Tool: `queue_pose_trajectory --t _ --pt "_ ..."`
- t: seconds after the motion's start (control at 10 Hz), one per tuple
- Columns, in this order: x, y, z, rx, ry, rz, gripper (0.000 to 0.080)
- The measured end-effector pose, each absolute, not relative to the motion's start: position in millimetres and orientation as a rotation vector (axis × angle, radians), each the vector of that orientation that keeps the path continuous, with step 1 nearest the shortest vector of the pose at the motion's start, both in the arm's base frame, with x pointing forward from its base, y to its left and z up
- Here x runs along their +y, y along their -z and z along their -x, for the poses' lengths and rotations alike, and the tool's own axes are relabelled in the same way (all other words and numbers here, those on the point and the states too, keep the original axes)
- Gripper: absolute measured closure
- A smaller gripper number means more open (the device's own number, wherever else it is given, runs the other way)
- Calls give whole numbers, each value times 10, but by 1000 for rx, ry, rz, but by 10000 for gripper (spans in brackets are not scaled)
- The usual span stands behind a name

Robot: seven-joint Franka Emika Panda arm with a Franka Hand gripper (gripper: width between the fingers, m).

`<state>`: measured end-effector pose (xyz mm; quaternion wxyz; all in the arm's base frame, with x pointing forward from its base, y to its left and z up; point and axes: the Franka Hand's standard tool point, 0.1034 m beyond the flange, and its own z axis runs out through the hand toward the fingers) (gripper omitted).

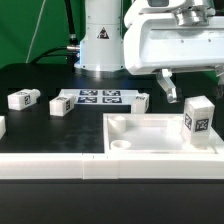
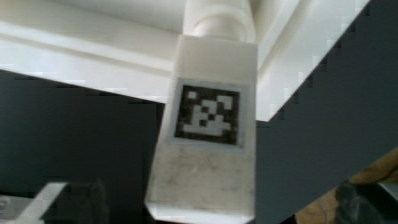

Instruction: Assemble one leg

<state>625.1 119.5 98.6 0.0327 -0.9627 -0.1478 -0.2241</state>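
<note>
The leg (image 1: 198,119) stands upright in the tray (image 1: 150,135), just below the spread-apart hand (image 1: 196,88).

A: How's the light in the exterior view?

B: Bright and even, seemingly from overhead. The white tray (image 1: 150,135) is nearly blown out, its edges melting into glare toward four o'clock. The black table (image 1: 40,75) stays deep and matte, with only soft shadows beside the small parts.

A: Sharpness?

B: Coarse and low in detail; the gripper (image 1: 190,90) looks slightly smeared. The marker board (image 1: 98,98) reads, though its tags are soft.

A: And the wrist view?

B: Dimmer, tinted bluish. The leg (image 2: 210,130) fills the frame, blurred from closeness, worst toward six o'clock; its tag is fuzzy.
</note>
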Motion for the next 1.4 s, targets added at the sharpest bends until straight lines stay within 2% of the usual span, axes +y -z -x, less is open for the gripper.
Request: queue_pose_trajectory --t 0.3,0.6,0.7,1.1,1.4 --pt "1088 -962 -6311 -446 172 3028 151" --pt "1097 -957 -6369 -410 -221 3012 151" --pt "1101 -952 -6489 -401 -169 3016 151" --pt "1159 -907 -6469 -368 -169 3021 151" --pt "1158 -902 -6480 -367 -158 3022 508"
